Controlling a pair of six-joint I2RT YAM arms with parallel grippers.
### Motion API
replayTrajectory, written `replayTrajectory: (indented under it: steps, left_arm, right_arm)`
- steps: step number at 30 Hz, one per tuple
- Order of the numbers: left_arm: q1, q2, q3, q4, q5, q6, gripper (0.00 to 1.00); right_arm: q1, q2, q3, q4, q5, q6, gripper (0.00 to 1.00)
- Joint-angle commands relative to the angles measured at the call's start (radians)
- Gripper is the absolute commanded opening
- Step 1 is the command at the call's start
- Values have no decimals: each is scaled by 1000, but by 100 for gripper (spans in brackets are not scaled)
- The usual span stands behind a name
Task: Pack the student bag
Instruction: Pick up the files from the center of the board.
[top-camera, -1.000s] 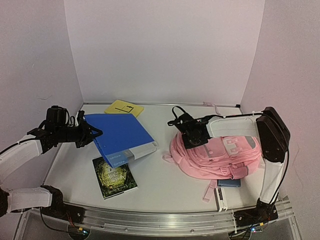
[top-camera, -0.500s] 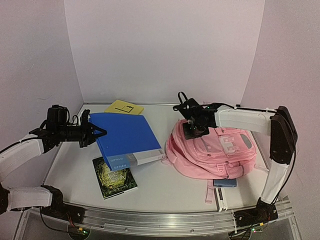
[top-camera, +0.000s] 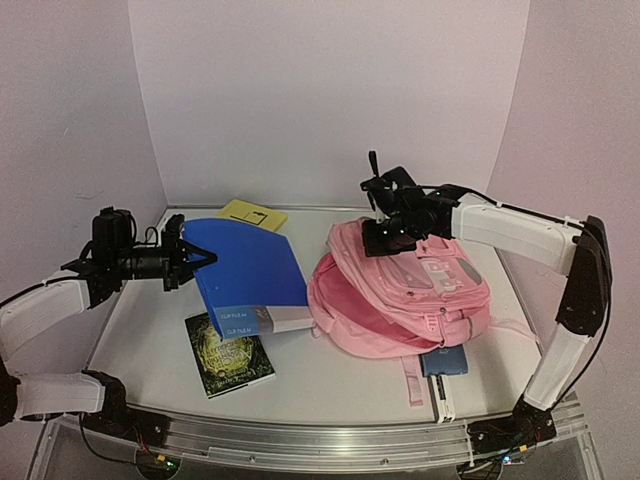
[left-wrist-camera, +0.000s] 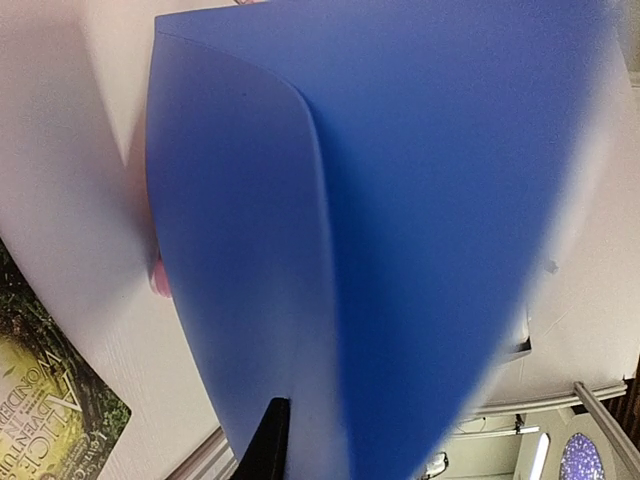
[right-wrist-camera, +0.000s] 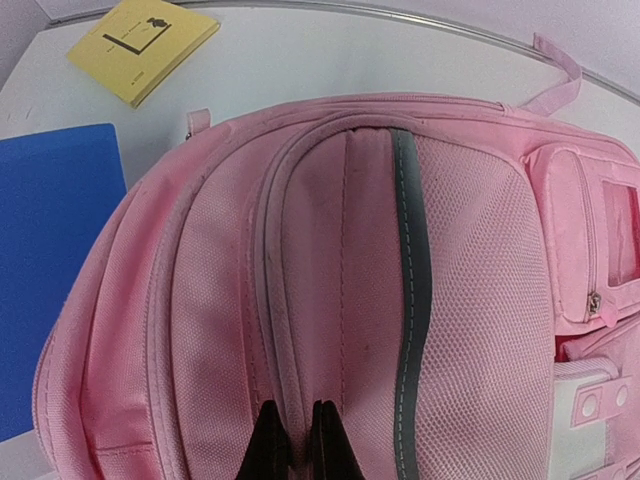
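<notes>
White walls close round the pale counter. Right tool is pinched tight on top fabric of the student bag, which rests beneath it, probably to lift the mouth open. Left tool clamps a blue folder by its edge, tilted bagward. A dark book lies under the folder.

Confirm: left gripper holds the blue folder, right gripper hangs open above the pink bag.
Wrong on the right gripper: it is pinched shut on the student bag, per the right wrist view. The left gripper does hold the blue folder.
</notes>
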Motion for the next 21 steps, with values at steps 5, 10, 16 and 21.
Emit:
replayTrajectory:
  steps: [5,10,16,21]
  left_arm:
    - [-4,-101,170,-94,119,-6,0]
    - [-4,-116,221,-153,121,11,0]
    - [-4,-121,266,-208,118,32,0]
    - [-3,-120,364,-388,77,147,0]
  right_arm:
    - [1,-53,56,115,3,21,0]
    - [-14,-61,56,124,8,24,0]
    - [-40,-77,49,131,10,27,0]
    - [-74,-82,45,136,5,23,0]
